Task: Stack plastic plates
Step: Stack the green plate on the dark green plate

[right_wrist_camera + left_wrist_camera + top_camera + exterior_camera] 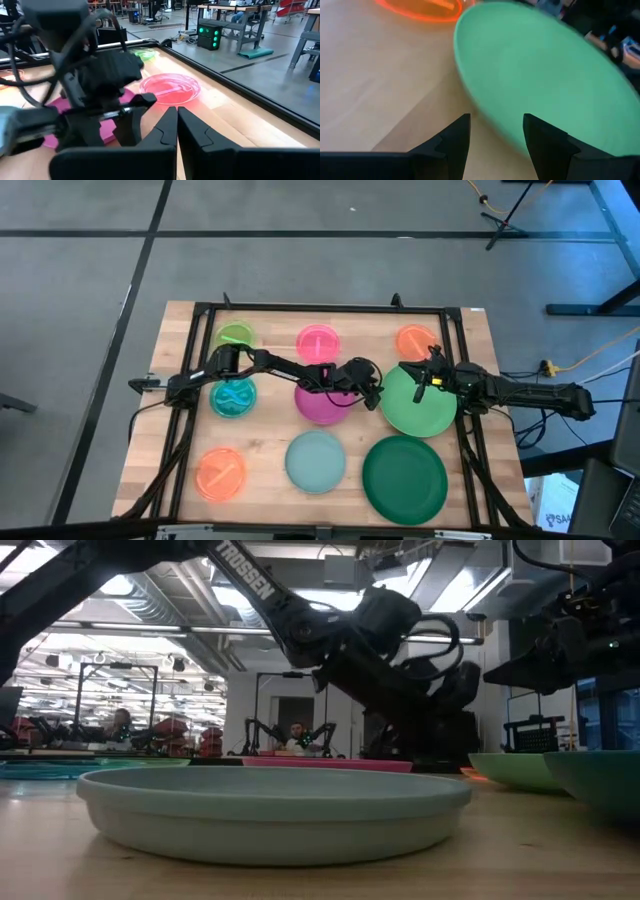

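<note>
The large light green plate (425, 415) lies flat on the table, right of the middle. My left gripper (379, 394) is open at the plate's left rim (487, 122), one finger on either side of the rim line in the left wrist view. My right gripper (418, 383) is shut and empty (177, 117) over the far part of this plate. The magenta plate (318, 408) lies under the left arm. The dark green plate (404, 477) and the grey-teal plate (315, 461) lie near the front edge. My left gripper stands with open fingers (456, 140) level at the light green plate's left rim; I cannot tell whether they touch it. My right gripper is over the plate's far part; it does not touch the plate.
Small plates lie around: lime (236, 335), pink (318, 342) and orange (414, 340) at the back, teal (233, 397) at the left, another orange (220, 473) at the front left. A black frame (300, 308) borders the table. Bare wood (380, 90) lies left of the green plate.
</note>
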You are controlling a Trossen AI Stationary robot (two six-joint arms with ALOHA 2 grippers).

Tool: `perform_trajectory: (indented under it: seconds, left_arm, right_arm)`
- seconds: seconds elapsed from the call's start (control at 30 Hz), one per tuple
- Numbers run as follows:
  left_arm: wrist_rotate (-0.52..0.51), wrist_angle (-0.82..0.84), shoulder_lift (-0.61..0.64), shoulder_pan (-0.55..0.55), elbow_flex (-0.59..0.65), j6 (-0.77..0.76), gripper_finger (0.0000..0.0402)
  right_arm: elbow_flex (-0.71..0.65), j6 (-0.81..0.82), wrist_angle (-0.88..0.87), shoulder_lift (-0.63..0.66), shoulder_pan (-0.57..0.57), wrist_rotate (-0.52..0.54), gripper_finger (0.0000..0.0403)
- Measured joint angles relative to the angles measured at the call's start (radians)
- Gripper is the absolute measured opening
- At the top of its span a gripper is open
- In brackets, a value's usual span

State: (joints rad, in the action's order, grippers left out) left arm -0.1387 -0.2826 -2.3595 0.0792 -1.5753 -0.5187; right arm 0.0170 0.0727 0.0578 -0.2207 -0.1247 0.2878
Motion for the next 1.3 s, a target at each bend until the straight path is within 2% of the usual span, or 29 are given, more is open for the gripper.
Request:
perform_trajectory:
  seconds: [0.17,0.8,1.3]
  left_arm:
    - [0.048,-0.029,-0.027,0.007,0.0,-0.025,0.0176]
    - [0.05,-0.032,-0.038,0.006,0.0,0.059,0.0176]
    - [-0.063,-0.048,-0.038,0.01,0.001,0.086,0.0176]
  right_arm:
    - [0.001,0.0,0.001,0.0,0.0,0.0,0.0005]
    - [0.001,0.001,-0.001,0.0,0.0,0.018,0.0005]
    - [0.001,0.002,0.0,0.0,0.0,0.071,0.0005]
